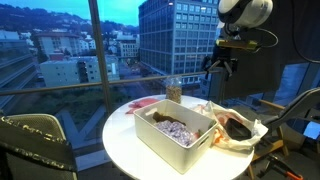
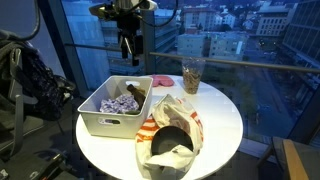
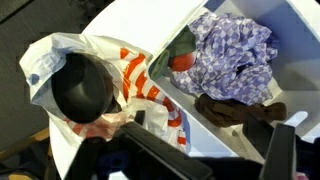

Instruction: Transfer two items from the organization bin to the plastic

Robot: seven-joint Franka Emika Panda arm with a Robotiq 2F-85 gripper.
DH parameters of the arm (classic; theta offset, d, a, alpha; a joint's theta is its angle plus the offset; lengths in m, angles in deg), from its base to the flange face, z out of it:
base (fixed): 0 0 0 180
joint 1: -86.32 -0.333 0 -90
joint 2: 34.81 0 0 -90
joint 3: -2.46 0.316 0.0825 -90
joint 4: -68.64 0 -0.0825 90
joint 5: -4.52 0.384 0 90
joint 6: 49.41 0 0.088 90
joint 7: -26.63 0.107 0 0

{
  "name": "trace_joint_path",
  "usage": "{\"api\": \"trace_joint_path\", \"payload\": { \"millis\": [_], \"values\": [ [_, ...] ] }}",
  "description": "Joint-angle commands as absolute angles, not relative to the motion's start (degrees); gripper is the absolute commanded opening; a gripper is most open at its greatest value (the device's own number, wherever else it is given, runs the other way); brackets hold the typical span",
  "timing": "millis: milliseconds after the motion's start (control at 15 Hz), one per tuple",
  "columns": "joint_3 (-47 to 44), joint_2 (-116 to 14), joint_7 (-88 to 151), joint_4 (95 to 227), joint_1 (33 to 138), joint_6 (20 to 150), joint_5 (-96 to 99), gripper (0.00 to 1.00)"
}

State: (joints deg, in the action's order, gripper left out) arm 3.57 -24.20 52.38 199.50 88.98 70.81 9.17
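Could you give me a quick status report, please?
Gripper open, empty, high above table. Cloth and brown item in bin; plastic bag beside it. Cup stands apart, not blocking.

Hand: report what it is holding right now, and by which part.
Nothing is held. The hand hangs open and empty in the air, well above the white bin and the plastic bag, touching neither.

White rounded arm (image 1: 246, 10) with black joint bands, dark blocky jaws (blurred in the wrist view)
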Motion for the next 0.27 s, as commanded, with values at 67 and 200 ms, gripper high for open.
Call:
{"api": "trace_joint_path", "payload": {
  "millis": [67,200],
  "values": [
    [3.88,-21.98,54.50,201.68,89.27,71.10,7.94,1.00],
    [3.54,-24.03,52.84,200.30,89.05,70.65,9.15,1.00]
  ]
}}
